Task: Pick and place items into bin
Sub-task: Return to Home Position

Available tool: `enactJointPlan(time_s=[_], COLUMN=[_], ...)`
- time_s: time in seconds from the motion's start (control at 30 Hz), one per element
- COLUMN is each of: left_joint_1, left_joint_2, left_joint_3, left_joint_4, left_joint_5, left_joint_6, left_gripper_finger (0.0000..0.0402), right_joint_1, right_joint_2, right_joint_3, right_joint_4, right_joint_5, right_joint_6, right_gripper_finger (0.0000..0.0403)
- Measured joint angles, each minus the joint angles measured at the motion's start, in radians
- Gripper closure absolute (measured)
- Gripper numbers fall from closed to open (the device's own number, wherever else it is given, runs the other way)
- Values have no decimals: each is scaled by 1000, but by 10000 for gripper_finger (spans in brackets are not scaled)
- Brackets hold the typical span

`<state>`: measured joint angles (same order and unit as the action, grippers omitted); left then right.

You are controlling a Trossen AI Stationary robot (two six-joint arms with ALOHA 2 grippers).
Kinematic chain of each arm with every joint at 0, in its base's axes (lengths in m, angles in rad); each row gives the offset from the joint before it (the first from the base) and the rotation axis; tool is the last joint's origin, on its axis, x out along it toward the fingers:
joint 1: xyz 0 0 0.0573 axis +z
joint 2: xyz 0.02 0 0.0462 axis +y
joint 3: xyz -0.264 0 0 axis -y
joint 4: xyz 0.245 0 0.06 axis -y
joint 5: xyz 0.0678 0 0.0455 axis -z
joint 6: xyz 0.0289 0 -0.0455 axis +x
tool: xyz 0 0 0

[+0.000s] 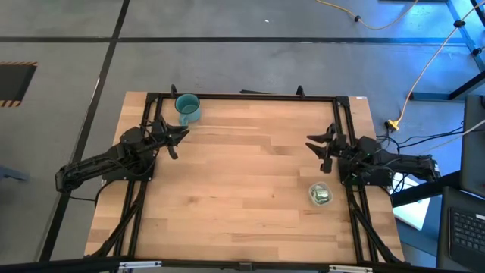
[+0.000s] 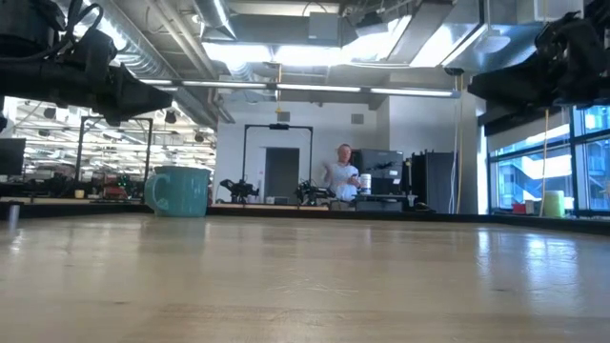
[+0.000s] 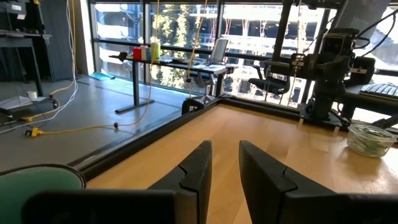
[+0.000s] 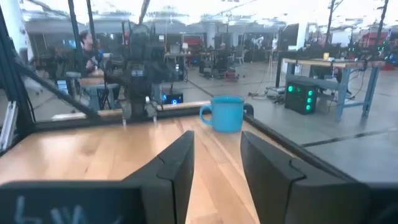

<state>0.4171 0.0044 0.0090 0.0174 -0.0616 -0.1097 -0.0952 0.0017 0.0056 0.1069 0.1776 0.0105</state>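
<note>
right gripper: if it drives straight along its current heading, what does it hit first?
Probably the teal mug, almost dead ahead of the right gripper across the table. Nothing else shows in between, but the exact line is hard to judge.

No legible text, labels, numbers in any view.

The table [image 1: 242,189] lies open across its middle; the teal mug [image 1: 188,107] and bin [image 1: 311,194] stand near its edges.
</note>
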Motion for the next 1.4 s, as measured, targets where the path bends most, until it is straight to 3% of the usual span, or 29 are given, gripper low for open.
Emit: enactJointPlan(time_s=[1.4], left_joint_1=[0], left_joint_2=[0], left_joint_3=[0], left_joint_4=[0], left_joint_5=[0], left_joint_6=[0], left_gripper_finger=[327], right_joint_1=[0], right_joint_2=[5], right_joint_3=[1], right_joint_4=[-52], right_joint_5=[-3], right_joint_6=[-42], right_gripper_finger=[267])
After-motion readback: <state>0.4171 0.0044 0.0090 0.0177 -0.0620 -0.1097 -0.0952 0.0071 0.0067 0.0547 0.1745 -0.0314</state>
